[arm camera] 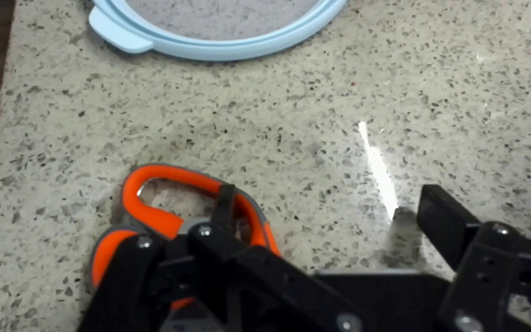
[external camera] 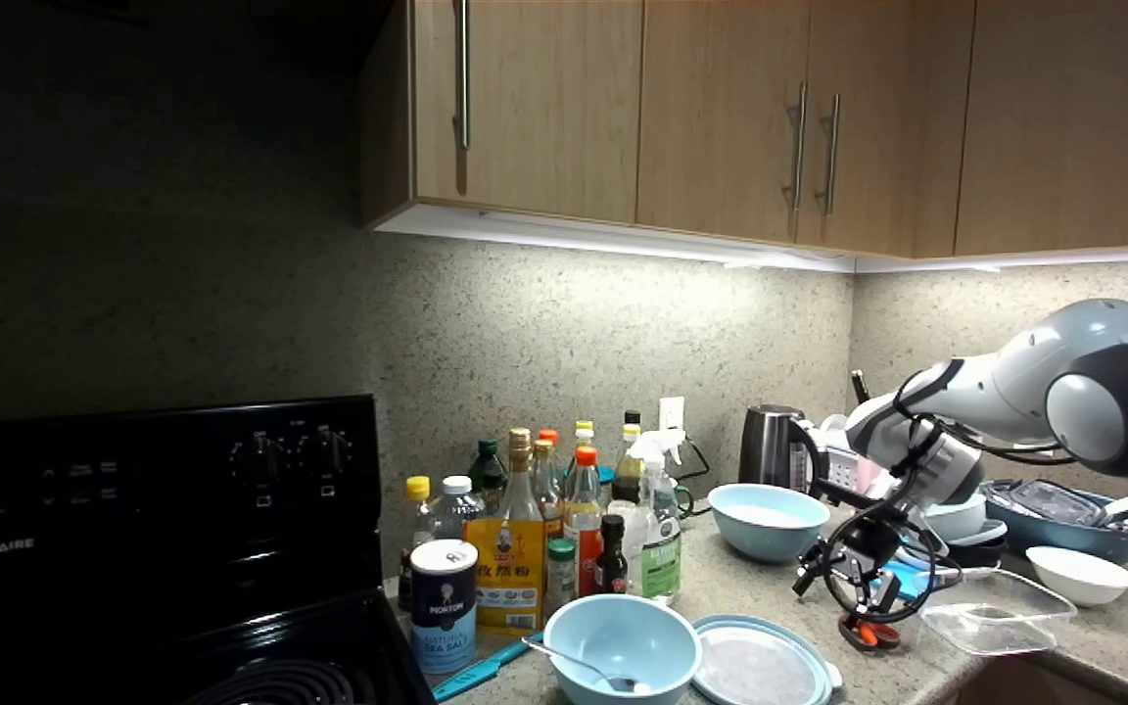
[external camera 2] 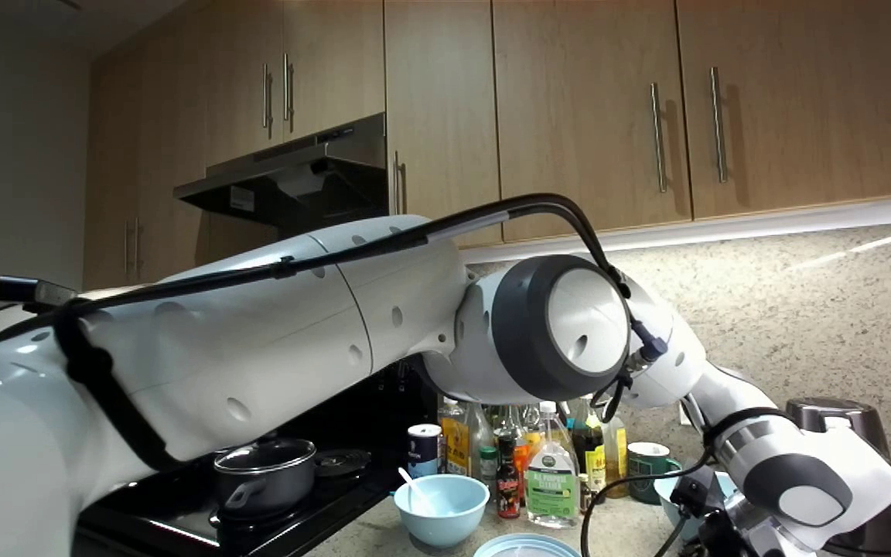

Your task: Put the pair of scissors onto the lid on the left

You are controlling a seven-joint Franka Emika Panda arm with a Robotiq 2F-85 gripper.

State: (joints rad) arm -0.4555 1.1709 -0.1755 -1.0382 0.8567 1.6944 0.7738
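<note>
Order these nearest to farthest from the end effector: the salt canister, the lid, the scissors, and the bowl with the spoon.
In an exterior view:
1. Scissors, right by the end effector.
2. Lid, left of the scissors in the picture.
3. Bowl, just left of the lid.
4. Salt canister, farthest left of these.

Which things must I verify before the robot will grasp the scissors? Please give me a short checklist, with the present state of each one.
1. End effector open: ok; its jaws stand apart.
2. Scissors resting on the counter: ok.
3. Orange handles centred between the jaws: not ok; they lie towards one side in the wrist view.
4. Fingertip free of the handles: cannot tell; it overlaps one there, but contact is unclear.
5. Position of the blades: cannot tell; they are not clearly visible.
6. Lid ready to receive: ok; nothing lies on its visible parts.
</note>
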